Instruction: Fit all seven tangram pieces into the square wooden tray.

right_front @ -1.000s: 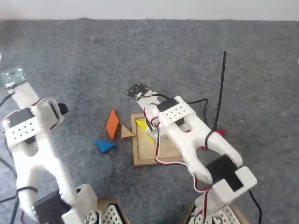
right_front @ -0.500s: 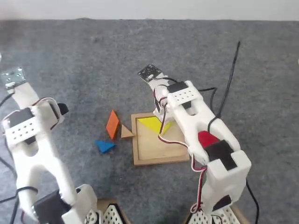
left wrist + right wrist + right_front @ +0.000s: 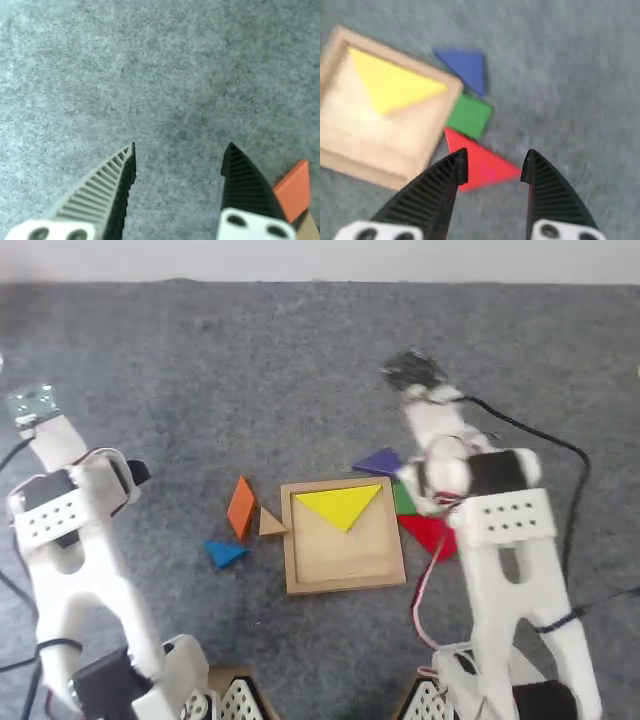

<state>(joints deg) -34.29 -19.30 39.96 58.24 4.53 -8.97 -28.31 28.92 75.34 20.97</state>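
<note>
Left end effector (image 3: 181,146) was open, empty, near orange parallelogram (image 3: 240,505). Blue triangle (image 3: 224,553) and tan triangle (image 3: 271,524) lay left of tray (image 3: 290,545); yellow triangle (image 3: 340,504) sat in its upper part. Purple triangle (image 3: 380,461), green square (image 3: 403,498) and red triangle (image 3: 430,533) lay right of it. Right end effector (image 3: 496,151) was open, empty, over red.

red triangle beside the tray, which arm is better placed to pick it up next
Right. The right hand hangs open over the red triangle beside the tray; the left hand sits across the tray near the orange piece.
</note>
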